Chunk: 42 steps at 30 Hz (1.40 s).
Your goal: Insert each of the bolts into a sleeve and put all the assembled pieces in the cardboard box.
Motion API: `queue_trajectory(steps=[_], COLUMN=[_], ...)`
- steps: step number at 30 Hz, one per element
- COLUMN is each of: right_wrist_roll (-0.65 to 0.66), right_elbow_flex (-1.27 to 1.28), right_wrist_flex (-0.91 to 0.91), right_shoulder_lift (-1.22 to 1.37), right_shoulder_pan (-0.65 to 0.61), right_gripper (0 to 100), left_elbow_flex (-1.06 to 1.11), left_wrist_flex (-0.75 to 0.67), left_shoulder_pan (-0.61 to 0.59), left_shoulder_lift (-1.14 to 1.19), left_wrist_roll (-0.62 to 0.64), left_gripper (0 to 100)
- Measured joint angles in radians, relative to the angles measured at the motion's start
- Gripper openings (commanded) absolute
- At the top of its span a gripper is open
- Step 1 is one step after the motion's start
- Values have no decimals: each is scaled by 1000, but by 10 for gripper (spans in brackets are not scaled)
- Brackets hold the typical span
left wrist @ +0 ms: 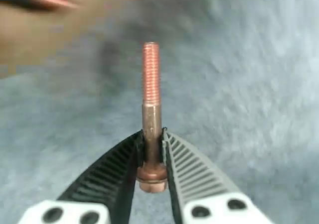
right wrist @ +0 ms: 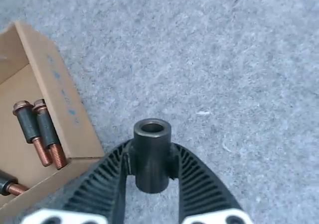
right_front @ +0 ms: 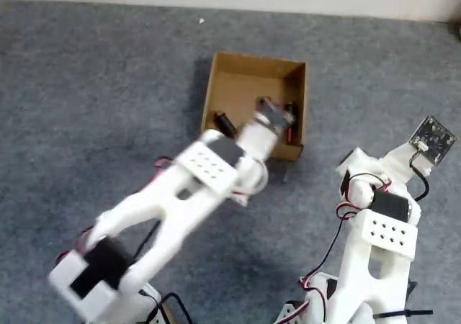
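My left gripper [left wrist: 152, 133] is shut on a copper bolt [left wrist: 151, 84], gripping its smooth shank just above the head, with the threaded end pointing away. In the high view it [right_front: 272, 117] hangs just in front of the near edge of the cardboard box [right_front: 252, 57]. My right gripper [right wrist: 152, 147] is shut on a black sleeve [right wrist: 152, 157], held with its open bore showing, above the grey carpet beside the box [right wrist: 65, 99]. Two assembled pieces [right wrist: 40, 132] lie side by side in the box, and a third [right wrist: 10, 186] lies nearer the corner.
Grey carpet [right_front: 94, 86] covers the whole table around the box. The right arm [right_front: 382, 223] stands folded to the right of the box. A dark piece [right_front: 223, 122] lies on the box floor beside the left arm's wrist.
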Motion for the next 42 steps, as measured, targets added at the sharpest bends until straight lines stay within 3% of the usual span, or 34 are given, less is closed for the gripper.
queue_trajectory(steps=[5, 14, 17, 21, 24, 30, 32, 38, 42], right_wrist_roll=[0, 0, 0, 0, 0, 0, 0, 0, 0], right_elbow_flex=[0, 0, 0, 0, 0, 0, 0, 0, 0], right_wrist_flex=[0, 0, 0, 0, 0, 0, 0, 0, 0], right_shoulder_lift=[0, 0, 0, 0, 0, 0, 0, 0, 0], right_shoulder_pan=[0, 0, 0, 0, 0, 0, 0, 0, 0], right_gripper=[5, 5, 5, 5, 5, 5, 5, 5, 5], left_elbow_flex=[121, 509, 615, 707, 753, 763, 744, 611, 509], left_wrist_flex=[-66, -316, -350, -361, -361, -367, -367, -287, -152], left_shoulder_pan=[-164, -414, -439, -479, -483, -483, -483, -529, -580], left_shoulder_lift=[-198, -543, -615, -667, -678, -690, -690, -690, -690], left_wrist_roll=[189, 755, 865, 898, 899, 898, 858, 473, 110], left_gripper=[5, 8, 91, 220, 191, 6, 15, 25, 24])
